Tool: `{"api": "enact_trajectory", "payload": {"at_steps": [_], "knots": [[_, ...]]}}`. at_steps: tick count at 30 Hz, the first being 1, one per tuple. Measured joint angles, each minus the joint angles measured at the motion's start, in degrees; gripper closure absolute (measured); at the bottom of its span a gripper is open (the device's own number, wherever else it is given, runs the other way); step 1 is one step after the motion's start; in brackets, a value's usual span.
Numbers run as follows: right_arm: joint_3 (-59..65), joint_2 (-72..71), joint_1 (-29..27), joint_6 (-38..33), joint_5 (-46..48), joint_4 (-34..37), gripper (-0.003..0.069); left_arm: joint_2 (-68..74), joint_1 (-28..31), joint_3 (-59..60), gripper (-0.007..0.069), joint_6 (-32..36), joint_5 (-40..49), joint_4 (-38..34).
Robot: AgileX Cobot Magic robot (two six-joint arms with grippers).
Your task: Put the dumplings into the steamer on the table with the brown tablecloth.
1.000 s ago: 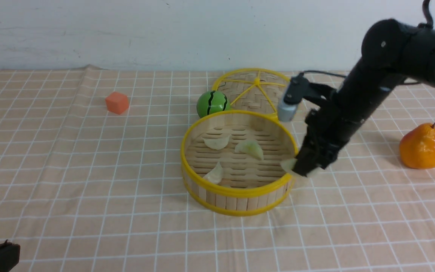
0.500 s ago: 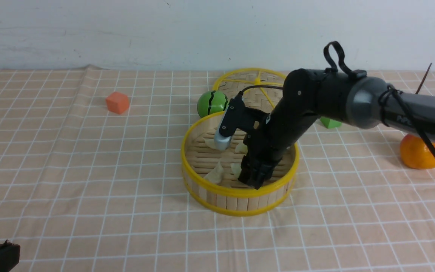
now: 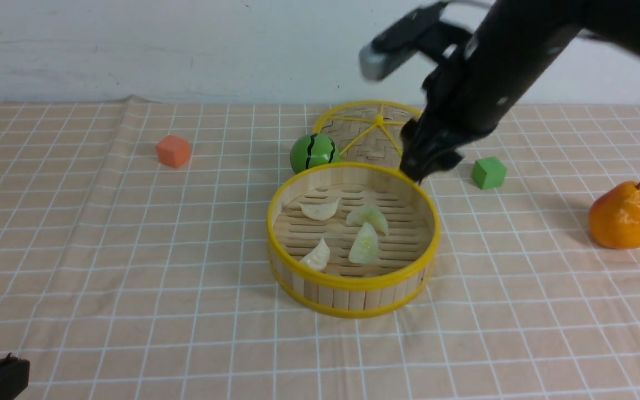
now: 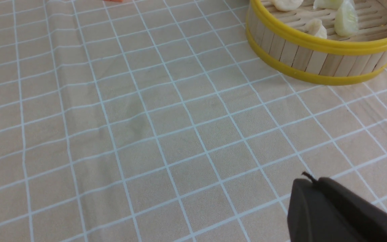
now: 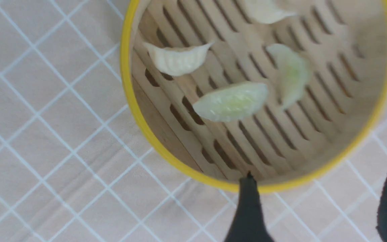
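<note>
The steamer [image 3: 348, 291] has yellow rims around pale wooden slats. Two dumplings [image 3: 315, 256] are creamy white, two others [image 3: 365, 244] pale green. The tablecloth [image 3: 186, 328] is peach-tan with a white grid. The ball [image 3: 313, 152] is green with black stripes, the pear [image 3: 623, 215] orange-red and yellow, one cube [image 3: 173, 151] coral, another block [image 3: 488, 173] bright green.

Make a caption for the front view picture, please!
Four small crescent dumplings rest inside the round yellow-rimmed bamboo steamer.

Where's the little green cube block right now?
In the front view, the small green cube sits on the right side of the table, between the round yellow-rimmed steamer and the red-orange pear.
</note>
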Motion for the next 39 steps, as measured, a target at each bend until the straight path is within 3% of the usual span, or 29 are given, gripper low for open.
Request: {"api": "enact_trajectory", "payload": {"at_steps": [3,4,5,6,7,9,13,14,16,17,20,25,31,34,39], "knots": [[-0.81,-9.66,0.0,5.71,2.18,-4.36,0.0405,0.0,0.0,0.0,0.0607,0.0,0.0,0.0],[-0.81,-10.18,0.0,6.04,2.18,-4.59,0.0405,0.0,0.0,0.0,0.0607,0.0,0.0,0.0],[0.04,-13.75,0.0,8.27,2.56,-6.0,0.0498,0.0,0.0,0.0,0.0605,0.0,0.0,0.0],[0.66,-15.23,0.0,9.21,2.62,-6.5,0.0522,0.0,0.0,0.0,0.0604,0.0,0.0,0.0],[2.79,-18.11,0.0,10.96,2.7,-7.15,0.0599,0.0,0.0,0.0,0.0603,0.0,0.0,0.0],[8.16,-23.76,0.0,14.04,2.7,-7.23,0.0668,0.0,0.0,0.0,0.06,0.0,0.0,0.0],[19.66,-30.82,0.0,15.85,1.86,-5.91,0.0678,0.0,0.0,0.0,0.0595,0.0,0.0,0.0],[28.43,-34.95,0.0,16.27,-2.84,-4.19,0.0678,0.0,0.0,0.0,0.0594,0.0,0.0,0.0],[33.55,-37.46,0.0,16.41,-6.24,-2.58,0.0678,0.0,0.0,0.0,0.0592,0.0,0.0,0.0],[44.44,-40.82,0.0,16.59,-13.18,1.17,0.0678,0.0,0.0,0.0,0.0591,0.0,0.0,0.0],[54.84,-43.35,0.0,16.59,-20.24,6.85,0.0677,0.0,0.0,0.0,0.0591,0.0,0.0,0.0],[70.09,-44.44,0.0,16.59,-24.25,12.99,0.0676,0.0,0.0,0.0,0.0588,0.0,0.0,0.0],[79.28,-48.69,0.11,16.59,-28.41,7.98,0.0671,0.0,0.0,0.0,0.0585,0.0,0.0,-0.02],[85.43,-56.51,0.11,16.59,-37.59,4.0,0.067,0.0,0.0,0.0,0.058,0.0,0.0,-0.02],[102.13,-77.33,-3.79,16.59,-62.59,-1.32,0.0669,0.0,0.0,0.0,0.0578,0.0,0.0,0.1]]}}
